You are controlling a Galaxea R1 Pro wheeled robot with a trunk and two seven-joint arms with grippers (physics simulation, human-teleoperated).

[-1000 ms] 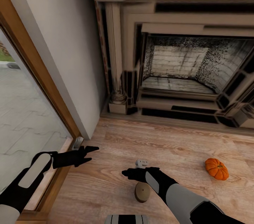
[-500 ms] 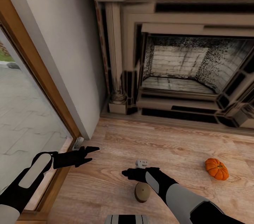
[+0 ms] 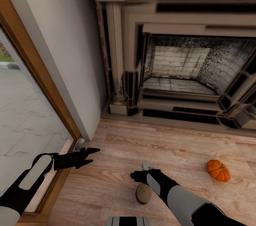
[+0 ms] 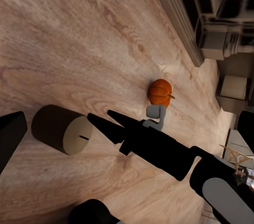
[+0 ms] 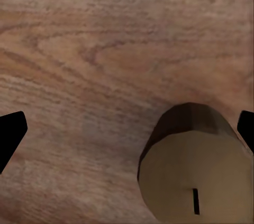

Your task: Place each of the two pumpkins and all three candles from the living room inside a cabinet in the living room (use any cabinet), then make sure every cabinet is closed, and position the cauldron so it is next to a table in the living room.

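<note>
The candle (image 3: 143,194) stands upright on the wood floor, in front of the fireplace (image 3: 177,66) and well short of its hearth, with my right gripper (image 3: 137,175) hanging just above it on the fireplace side. In the right wrist view the candle (image 5: 193,168) sits off to one side between my spread fingers (image 5: 10,131), nearer one tip than the other, and nothing is held. I judge that closing from here could knock the candle with the near finger, tipping it or rolling it away. A pumpkin (image 3: 218,170) lies on the floor well apart from the candle, also before the fireplace. My left gripper (image 3: 93,155) hovers spread and empty by the window frame (image 3: 53,98).
</note>
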